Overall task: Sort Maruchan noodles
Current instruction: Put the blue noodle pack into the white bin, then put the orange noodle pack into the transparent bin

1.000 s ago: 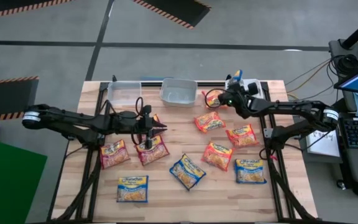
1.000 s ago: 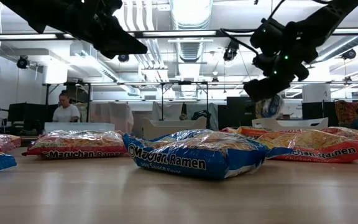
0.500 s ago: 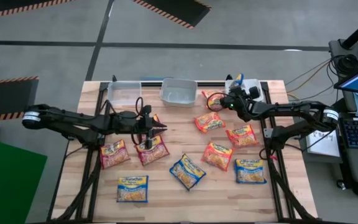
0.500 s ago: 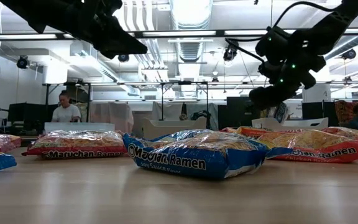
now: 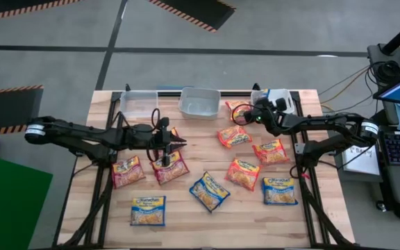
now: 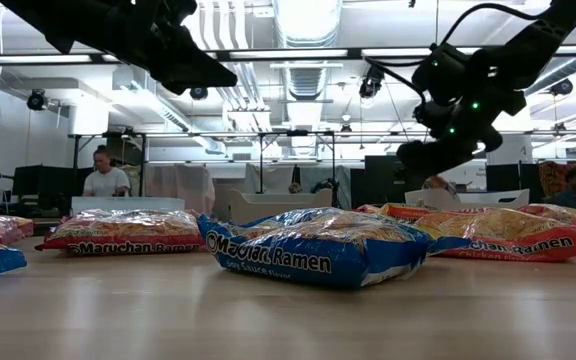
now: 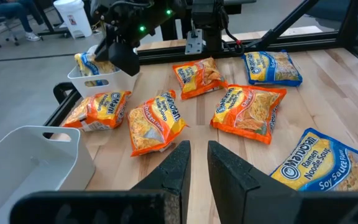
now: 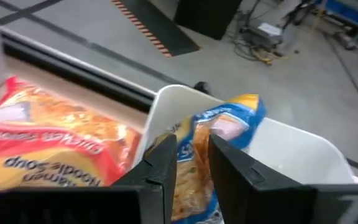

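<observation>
The wooden counter (image 5: 186, 215) fills the middle of the high view, its far edge at the top lined with three bins (image 5: 200, 101), evidently one for each flavour. Most of the Maruchan noodles (image 5: 209, 191) still lie loose across the boards in orange, maroon and blue kinds, so the sorting looks to be at an early stage. The right gripper (image 5: 259, 112) sits at the upper right of the high view, over the rightmost bin (image 7: 101, 81); in its wrist view its jaws are narrowly parted with a blue-and-yellow packet (image 8: 219, 134) between them, standing on end against the bin's inner wall. Whether the jaws grip the packet or have just let go cannot be told, though the placing suggests this bin is meant for the blue kind. An orange packet (image 8: 48, 146) lies on the counter just beside that bin, outside it. The left gripper (image 5: 167, 147) waits at centre-left of the high view, poised over a maroon packet (image 5: 171, 167), probably as the next pick; its jaws are only slightly apart and hold nothing.
</observation>
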You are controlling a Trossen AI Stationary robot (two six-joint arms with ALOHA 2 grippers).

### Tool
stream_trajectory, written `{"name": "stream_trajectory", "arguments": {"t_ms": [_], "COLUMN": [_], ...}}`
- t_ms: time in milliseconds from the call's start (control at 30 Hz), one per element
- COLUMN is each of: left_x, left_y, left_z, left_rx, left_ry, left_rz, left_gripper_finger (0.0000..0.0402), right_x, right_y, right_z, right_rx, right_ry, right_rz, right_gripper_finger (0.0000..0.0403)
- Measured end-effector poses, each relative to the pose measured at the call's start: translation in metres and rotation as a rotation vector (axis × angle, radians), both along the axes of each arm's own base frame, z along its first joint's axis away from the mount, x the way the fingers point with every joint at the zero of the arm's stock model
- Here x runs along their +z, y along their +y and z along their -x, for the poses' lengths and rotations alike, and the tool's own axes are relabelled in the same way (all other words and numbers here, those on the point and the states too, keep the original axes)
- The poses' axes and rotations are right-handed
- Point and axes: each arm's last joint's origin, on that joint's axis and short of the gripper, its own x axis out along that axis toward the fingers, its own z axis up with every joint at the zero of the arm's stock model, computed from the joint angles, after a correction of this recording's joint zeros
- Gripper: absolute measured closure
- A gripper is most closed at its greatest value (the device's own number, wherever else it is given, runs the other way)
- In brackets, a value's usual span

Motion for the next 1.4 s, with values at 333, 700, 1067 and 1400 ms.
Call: {"name": "stream_trajectory", "arguments": {"t_ms": [333,700,1067,1400], "left_x": [0.000,0.000,0.000,0.000], "left_y": [0.000,0.000,0.000,0.000], "left_z": [0.000,0.000,0.000,0.000], "left_rx": [0.003,0.023,0.057,0.083], "left_ry": [-0.001,-0.008,-0.022,-0.033], "left_rz": [0.008,0.069,0.174,0.253], "left_gripper_finger": [0.0364,0.0364,0.0364,0.0364], "right_x": [0.016,0.068,0.025,-0.005], "right_y": [-0.001,0.031,0.083,0.081], "right_z": [-0.006,-0.011,-0.019,-0.026], "right_rx": [0.052,0.311,0.540,0.375], "right_ry": [-0.048,-0.345,-0.419,-0.321], "right_rz": [0.000,-0.025,-0.363,-0.344], "right_gripper_finger": [0.0354,0.0365,0.0365,0.0365]}}
